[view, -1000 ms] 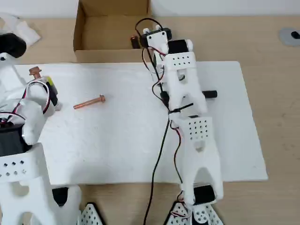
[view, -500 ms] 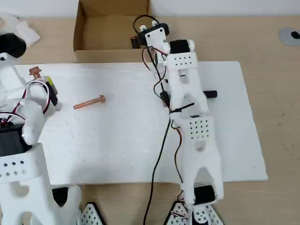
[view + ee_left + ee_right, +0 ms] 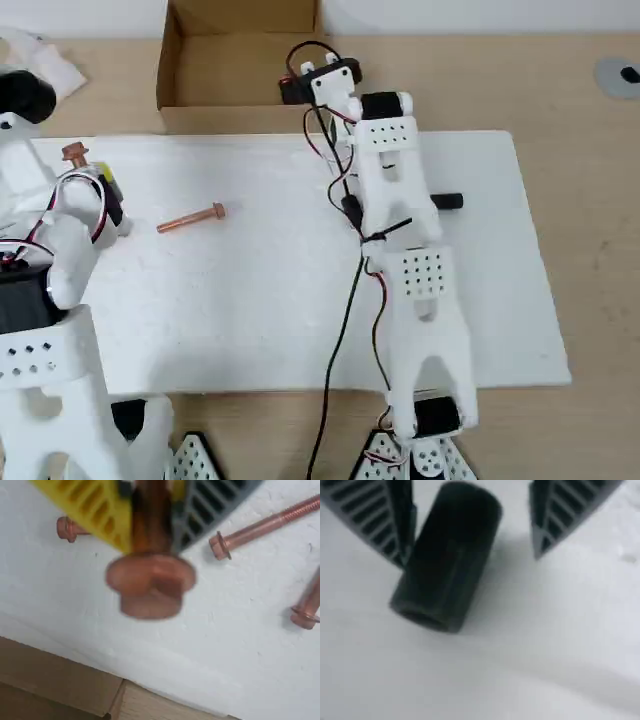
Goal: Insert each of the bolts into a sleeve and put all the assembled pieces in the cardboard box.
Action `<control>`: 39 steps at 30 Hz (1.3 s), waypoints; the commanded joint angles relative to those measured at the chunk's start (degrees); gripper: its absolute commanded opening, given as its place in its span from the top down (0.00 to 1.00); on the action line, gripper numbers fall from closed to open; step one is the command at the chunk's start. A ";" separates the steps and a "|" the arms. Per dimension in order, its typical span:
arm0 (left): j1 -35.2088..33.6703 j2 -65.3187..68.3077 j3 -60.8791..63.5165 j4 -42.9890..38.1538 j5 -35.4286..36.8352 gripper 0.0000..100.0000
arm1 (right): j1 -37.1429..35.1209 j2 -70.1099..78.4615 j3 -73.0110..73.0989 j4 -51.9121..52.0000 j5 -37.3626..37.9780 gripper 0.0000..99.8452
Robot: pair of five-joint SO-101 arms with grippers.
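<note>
One copper bolt (image 3: 150, 582) sits clamped in my left pincer (image 3: 152, 530) at the left edge of the white mat (image 3: 250, 320); the black sleeve (image 3: 445, 560) lies on its side.

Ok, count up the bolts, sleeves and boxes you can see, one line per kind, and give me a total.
Bolts: 4
Sleeves: 1
Boxes: 1
Total: 6
</note>
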 commanded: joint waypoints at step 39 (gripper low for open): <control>5.71 -35.12 12.92 -2.64 -0.18 0.99 | -14.55 -28.09 -21.49 14.95 -20.31 0.99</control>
